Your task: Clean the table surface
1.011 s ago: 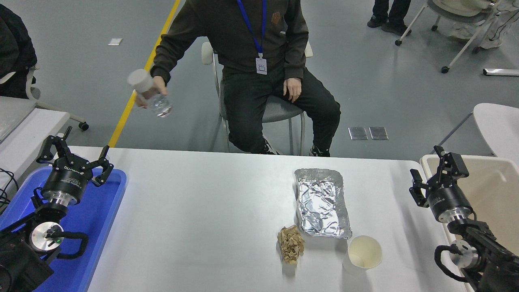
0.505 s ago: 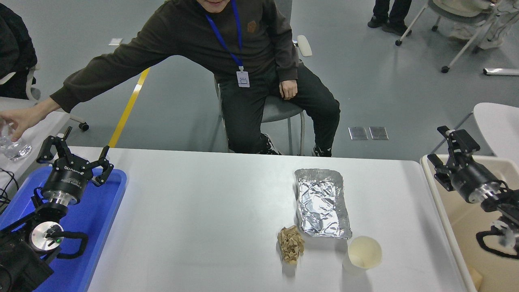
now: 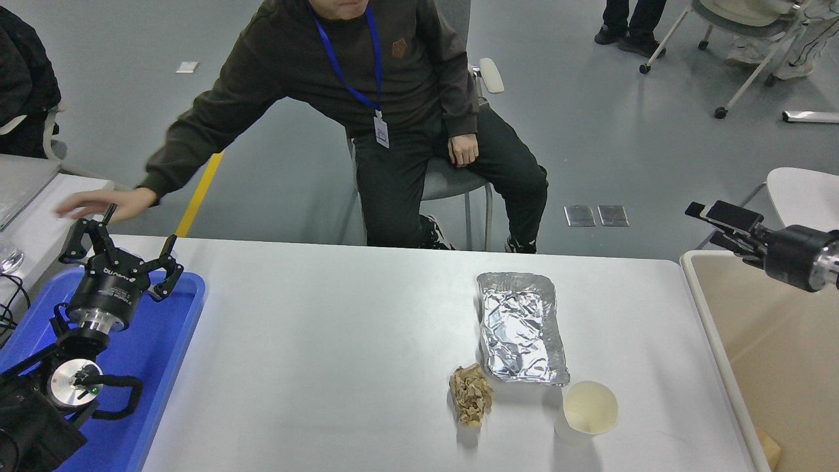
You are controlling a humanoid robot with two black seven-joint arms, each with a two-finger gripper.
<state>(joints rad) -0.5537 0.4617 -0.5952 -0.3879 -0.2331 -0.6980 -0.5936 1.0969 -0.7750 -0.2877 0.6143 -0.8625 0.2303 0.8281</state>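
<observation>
The white table surface point(image 3: 328, 341) carries a crinkled foil tray point(image 3: 521, 328), a crumpled brown paper wad point(image 3: 470, 395) just below its near left corner, and a white paper cup point(image 3: 586, 410) upright near the front edge. My right gripper point(image 3: 706, 226) comes in from the right edge, held high and pointing left above the beige bin, well away from these things; it is open and holds nothing. My left gripper point(image 3: 121, 252) stays parked over the blue tray at the lower left, open and empty.
A blue tray point(image 3: 164, 341) lies at the table's left end and a beige bin point(image 3: 773, 354) stands off its right end. A seated person at the far side stretches a hand point(image 3: 98, 204) over the grey side table point(image 3: 39, 216), where a clear bottle point(image 3: 6, 257) rests.
My right arm rose and turned its gripper to point left, staying near the bin's edge. The person carried the bottle left, set it on the side table and is drawing the hand back.
</observation>
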